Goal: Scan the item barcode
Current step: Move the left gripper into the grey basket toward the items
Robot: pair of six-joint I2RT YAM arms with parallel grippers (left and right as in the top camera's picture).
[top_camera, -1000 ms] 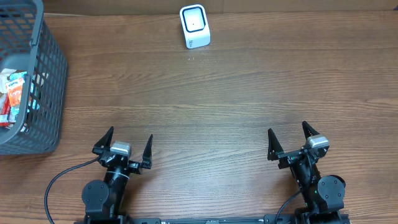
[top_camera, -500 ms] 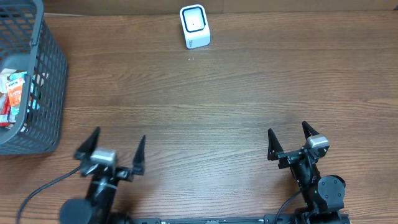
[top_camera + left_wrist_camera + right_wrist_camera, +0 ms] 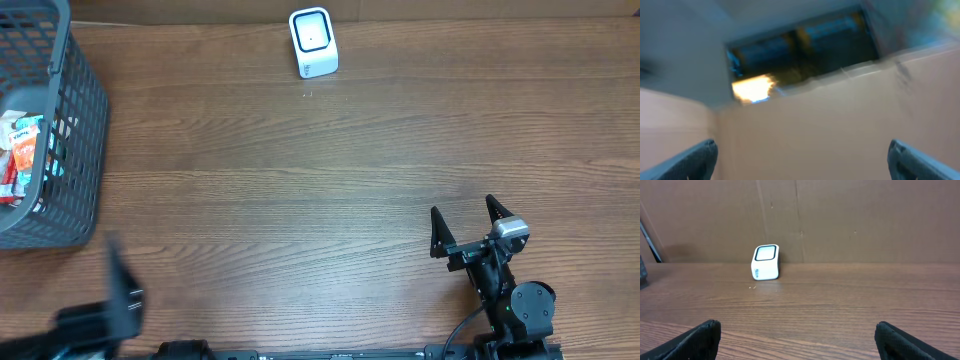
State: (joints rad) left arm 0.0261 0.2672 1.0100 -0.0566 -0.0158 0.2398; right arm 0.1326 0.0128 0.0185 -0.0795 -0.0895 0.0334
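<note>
The scanner [image 3: 313, 42] stood at the far edge of the tabletop [image 3: 330, 170], left of centre. The basket [image 3: 75, 130] sat at the left edge, packets [image 3: 18, 150] inside. The right tool [image 3: 462, 212] hung near the front right.

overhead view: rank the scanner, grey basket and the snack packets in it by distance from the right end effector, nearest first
1. scanner, at the back, up-left of the right end effector.
2. grey basket, far left; its mesh wall comes first.
3. snack packets, inside the basket, farthest left.
</note>
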